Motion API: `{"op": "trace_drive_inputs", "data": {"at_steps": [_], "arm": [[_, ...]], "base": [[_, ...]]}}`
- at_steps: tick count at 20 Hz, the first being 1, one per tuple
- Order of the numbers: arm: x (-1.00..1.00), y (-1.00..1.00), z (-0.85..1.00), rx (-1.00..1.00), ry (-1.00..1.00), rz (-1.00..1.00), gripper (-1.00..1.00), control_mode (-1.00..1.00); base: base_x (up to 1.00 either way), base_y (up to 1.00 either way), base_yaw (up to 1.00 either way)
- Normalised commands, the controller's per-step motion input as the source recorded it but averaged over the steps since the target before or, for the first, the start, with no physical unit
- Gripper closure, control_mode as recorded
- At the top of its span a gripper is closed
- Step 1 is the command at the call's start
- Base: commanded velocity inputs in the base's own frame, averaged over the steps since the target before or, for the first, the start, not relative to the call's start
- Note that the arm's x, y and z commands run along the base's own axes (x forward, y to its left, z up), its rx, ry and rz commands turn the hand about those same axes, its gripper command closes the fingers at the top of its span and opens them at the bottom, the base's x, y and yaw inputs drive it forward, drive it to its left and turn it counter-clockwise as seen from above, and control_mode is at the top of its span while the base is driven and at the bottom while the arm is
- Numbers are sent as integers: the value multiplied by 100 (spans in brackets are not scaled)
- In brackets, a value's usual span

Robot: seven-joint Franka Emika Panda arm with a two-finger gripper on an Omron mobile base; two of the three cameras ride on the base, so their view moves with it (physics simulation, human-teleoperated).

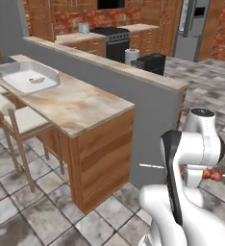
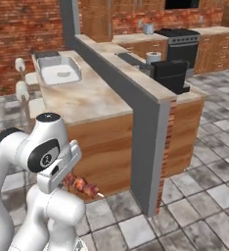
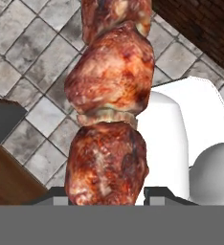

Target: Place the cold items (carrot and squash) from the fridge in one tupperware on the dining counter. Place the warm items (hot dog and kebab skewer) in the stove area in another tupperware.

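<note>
Carrying the kebab skewer (image 3: 109, 119) clamped in the end effector (image 3: 109, 198), low and tucked close against the arm's own body, probably so the load stays steady while the base is driving. Showing meat chunks at about 4 o'clock in the left base view (image 1: 213, 175) and near 7 o'clock in the right base view (image 2: 82, 185), hanging over the floor beside the wooden end of the worktop (image 1: 81, 108). Waiting far off at about 10 o'clock on that worktop: a white tupperware (image 1: 25, 77), likely the drop point. Needing an approach along the worktop first.
</note>
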Motion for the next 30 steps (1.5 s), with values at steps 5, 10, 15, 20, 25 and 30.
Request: {"op": "trace_drive_inputs", "data": {"at_steps": [5, 10, 15, 20, 25, 30], "arm": [[0, 0, 0, 0, 0, 0, 100, 100], [0, 0, 0, 0, 0, 0, 100, 100], [0, 0, 0, 0, 0, 0, 100, 100], [0, 0, 0, 0, 0, 0, 100, 100], [0, 0, 0, 0, 0, 0, 100, 100], [0, 0, 0, 0, 0, 0, 100, 100]], "base": [[8, 100, -24], [37, 100, -28], [64, 100, -31], [62, 100, -35], [13, 100, -33], [0, 100, -29]]}}
